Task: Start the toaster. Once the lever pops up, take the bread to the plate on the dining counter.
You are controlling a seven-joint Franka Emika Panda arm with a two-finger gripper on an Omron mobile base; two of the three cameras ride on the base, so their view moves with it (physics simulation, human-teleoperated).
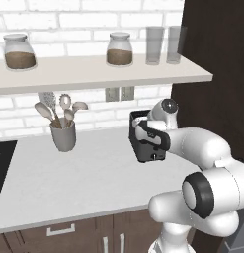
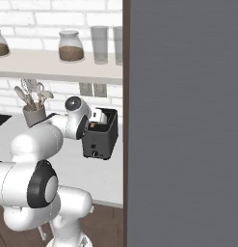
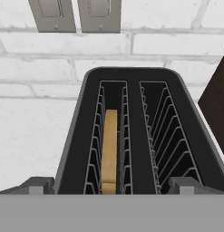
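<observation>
Your two-finger claw (image 3: 111,185) hangs spread wide right over the small black boxy two-slot toaster (image 3: 131,136), one dark fingertip (image 3: 38,185) off the left side of the box, the other over the right slot, pinching nothing. Looking down from the hand, you see both slots lined with thin wire racks; the golden-brown bread slice (image 3: 109,152) stands on edge in the left slot, sunk below the rim, pale tan face with a darker bottom end, and the right slot has just bare wire. From the left base view the claw (image 1: 152,129) sits on top of the toaster (image 1: 149,150), which stands on the white counter (image 1: 69,183) under the white brick wall (image 1: 89,20), near the dark cabinet side (image 1: 217,49). Small light knob low on the toaster front (image 2: 95,154). Behind it, two grey wall outlets (image 3: 75,14). Further left a grey utensil cup with wooden spoons (image 1: 62,132); above, a shelf (image 1: 94,71) with two lidded glass jars (image 1: 119,49) and clear glasses (image 1: 154,45).
</observation>
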